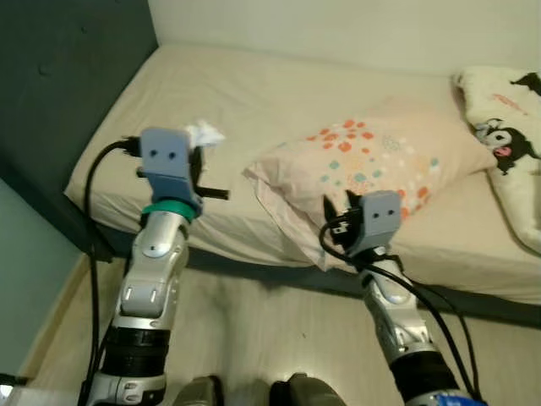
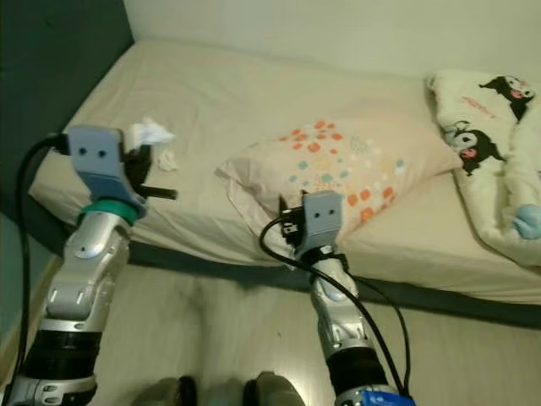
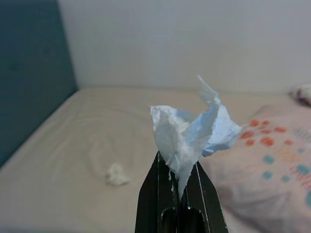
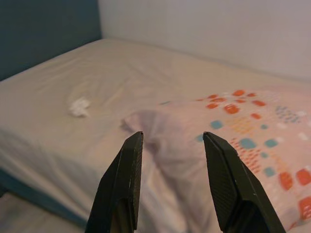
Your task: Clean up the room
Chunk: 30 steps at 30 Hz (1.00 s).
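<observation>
Bed (image 1: 254,93): lying beige beneath both arms, against a dark headboard.
Left tool (image 3: 179,187): pinching a crumpled tissue (image 3: 192,128) above the mattress.
Right tool (image 4: 172,182): hanging spread before the dotted pillow (image 1: 372,165).
Second scrap (image 4: 79,107): possibly tissue, resting on the sheet.

No text, label, brand or number can be read anywhere in these views.

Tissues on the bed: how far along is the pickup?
One crumpled tissue is pinched in the left hand, lifted clear of the bed. A second small tissue wad lies on the sheet. The right hand is open over the dotted pillow, holding nothing. No bin in sight.
</observation>
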Available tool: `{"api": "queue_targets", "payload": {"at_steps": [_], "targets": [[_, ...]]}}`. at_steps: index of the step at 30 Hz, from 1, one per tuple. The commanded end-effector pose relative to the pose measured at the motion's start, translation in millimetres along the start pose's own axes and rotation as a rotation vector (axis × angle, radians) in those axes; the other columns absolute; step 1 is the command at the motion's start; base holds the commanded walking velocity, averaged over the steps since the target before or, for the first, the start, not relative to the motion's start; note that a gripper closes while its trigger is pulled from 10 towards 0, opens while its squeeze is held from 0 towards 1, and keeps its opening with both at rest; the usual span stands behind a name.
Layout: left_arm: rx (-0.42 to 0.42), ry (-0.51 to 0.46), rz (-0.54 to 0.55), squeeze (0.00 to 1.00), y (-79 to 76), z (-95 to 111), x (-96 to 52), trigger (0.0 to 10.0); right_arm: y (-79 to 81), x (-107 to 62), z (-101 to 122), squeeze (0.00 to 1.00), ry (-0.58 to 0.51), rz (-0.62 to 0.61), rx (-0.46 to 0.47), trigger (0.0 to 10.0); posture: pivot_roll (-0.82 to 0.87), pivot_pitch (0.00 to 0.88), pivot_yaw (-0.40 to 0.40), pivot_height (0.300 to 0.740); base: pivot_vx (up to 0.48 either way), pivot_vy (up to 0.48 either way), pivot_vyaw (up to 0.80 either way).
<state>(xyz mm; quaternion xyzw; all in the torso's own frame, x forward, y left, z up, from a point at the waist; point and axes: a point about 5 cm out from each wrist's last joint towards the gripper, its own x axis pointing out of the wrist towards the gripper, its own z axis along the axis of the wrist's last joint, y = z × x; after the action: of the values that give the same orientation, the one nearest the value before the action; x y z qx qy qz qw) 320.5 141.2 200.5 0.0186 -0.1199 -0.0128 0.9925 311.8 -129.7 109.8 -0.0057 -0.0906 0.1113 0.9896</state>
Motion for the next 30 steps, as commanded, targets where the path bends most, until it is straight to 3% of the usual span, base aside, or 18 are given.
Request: {"api": "queue_targets", "payload": {"at_steps": [1,19,24,30], "targets": [[0.007,0.009,0.009,0.0,1.9,-2.0,-2.0,10.0,1.3,-3.0,-3.7,0.0,0.014,0.002,0.008,10.0,-0.03,0.068,-0.02,0.74,-0.304,0.0,0.0],[0.008,0.012,0.006,0.0,0.8,-2.2,-1.9,10.0,2.7,-3.0,-4.1,0.0,0.017,0.006,0.002,10.0,-0.03,0.07,-0.019,0.74,-0.302,0.0,0.0],[0.008,0.014,0.007,0.0,1.0,-2.5,-2.0,10.0,2.8,-2.8,-4.7,0.0,0.023,0.009,-0.011,10.0,-0.03,0.07,-0.017,0.74,0.0,0.0,0.0],[0.008,0.022,-0.003,0.0,0.1,-3.3,-2.4,10.0,1.6,-2.4,-4.6,0.0,0.026,0.004,-0.012,10.0,-0.03,0.071,-0.017,0.74,0.0,0.0,0.68]]}}
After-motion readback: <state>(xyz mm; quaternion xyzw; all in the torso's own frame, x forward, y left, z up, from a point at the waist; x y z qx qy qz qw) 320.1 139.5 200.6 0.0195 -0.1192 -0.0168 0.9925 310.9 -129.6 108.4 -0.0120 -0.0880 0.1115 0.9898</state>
